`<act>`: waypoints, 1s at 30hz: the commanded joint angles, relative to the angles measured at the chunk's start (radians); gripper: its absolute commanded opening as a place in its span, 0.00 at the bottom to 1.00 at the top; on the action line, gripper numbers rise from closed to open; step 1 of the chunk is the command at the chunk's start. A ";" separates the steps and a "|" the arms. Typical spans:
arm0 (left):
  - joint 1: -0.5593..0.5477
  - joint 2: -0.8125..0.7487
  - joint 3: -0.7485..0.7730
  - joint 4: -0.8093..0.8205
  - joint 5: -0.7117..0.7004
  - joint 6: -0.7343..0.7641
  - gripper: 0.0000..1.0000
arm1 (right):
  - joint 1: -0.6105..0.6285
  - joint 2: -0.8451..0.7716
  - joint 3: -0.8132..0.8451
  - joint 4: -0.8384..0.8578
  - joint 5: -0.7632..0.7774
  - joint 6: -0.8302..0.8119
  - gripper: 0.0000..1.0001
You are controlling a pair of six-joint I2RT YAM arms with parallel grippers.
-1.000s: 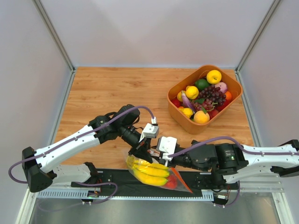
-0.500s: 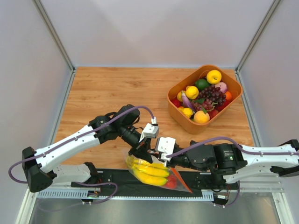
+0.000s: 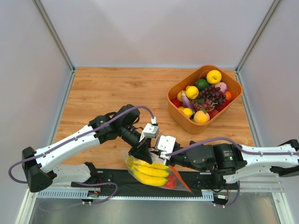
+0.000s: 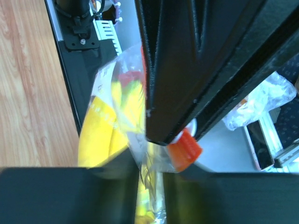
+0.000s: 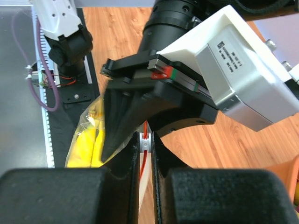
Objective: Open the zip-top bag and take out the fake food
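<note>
Clear crinkly bag (image 3: 178,183) at near edge of surface (image 3: 107,93), between 2 claws. Film soft, light, slippery; fruit (image 3: 150,175) weighs it down. Best hold: zip strip (image 5: 142,161). Right claw (image 5: 145,156) pinches it. Left claw (image 4: 150,179) narrow, film in gap, grip unclear.

Fruit-filled orange bin (image 3: 179,120) on wooden table (image 3: 107,88)

Noted on left arm (image 3: 65,142) and right arm (image 3: 271,161): white shells, black joint housings, a purple cable (image 3: 140,108) looped along each. One white wrist block (image 5: 243,79) bears a printed label (image 5: 231,46). Both left gripper (image 3: 141,155) and right gripper (image 3: 164,162) have black wedge fingers (image 5: 124,121).
</note>
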 commanded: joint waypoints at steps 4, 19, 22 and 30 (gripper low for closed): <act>0.004 -0.045 0.035 0.019 -0.010 0.029 0.54 | 0.007 -0.017 0.012 -0.012 0.091 0.012 0.00; 0.004 -0.074 -0.030 0.200 -0.076 -0.057 0.65 | -0.015 -0.031 -0.010 -0.007 0.036 0.051 0.00; 0.004 -0.093 -0.044 0.228 -0.112 -0.066 0.64 | -0.018 -0.028 -0.007 -0.006 0.027 0.054 0.00; 0.004 -0.098 -0.056 0.265 -0.145 -0.094 0.11 | -0.024 -0.022 -0.007 -0.018 0.013 0.077 0.01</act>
